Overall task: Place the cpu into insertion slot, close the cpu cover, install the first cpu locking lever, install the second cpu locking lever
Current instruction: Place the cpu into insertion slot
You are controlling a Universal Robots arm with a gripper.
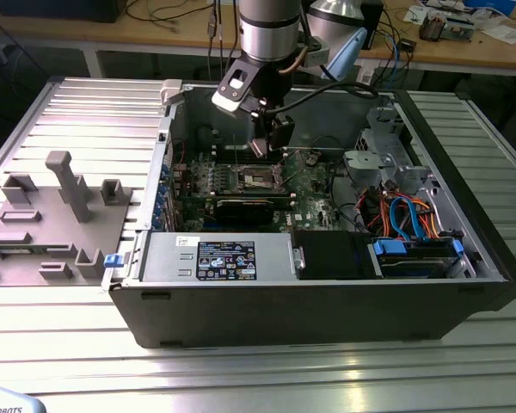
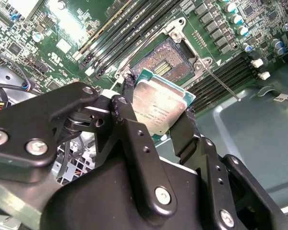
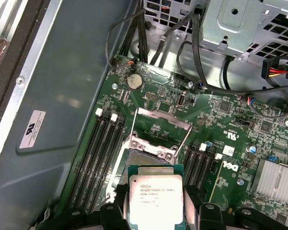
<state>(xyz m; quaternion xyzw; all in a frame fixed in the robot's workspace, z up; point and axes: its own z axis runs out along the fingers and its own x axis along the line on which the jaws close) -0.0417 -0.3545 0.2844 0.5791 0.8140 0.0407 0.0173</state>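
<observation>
The arm (image 1: 263, 34) reaches straight down into the open computer case (image 1: 327, 301), its pincer (image 2: 159, 101) clamping the cpu (image 2: 158, 109) by two opposite edges above the uncovered insertion slot (image 2: 164, 60).

— How is the light in the exterior view?
— Bright, from overhead. The slatted metal table (image 1: 267, 379) throws pale glare near its front edge, and the computer case (image 1: 327, 301) is shaded inside.
— And closer in?
— The cpu (image 2: 161, 106) gleams in both wrist views. The heatsink (image 3: 277, 181) washes out white, and the black gripper (image 2: 158, 99) reads as flat dark.
</observation>
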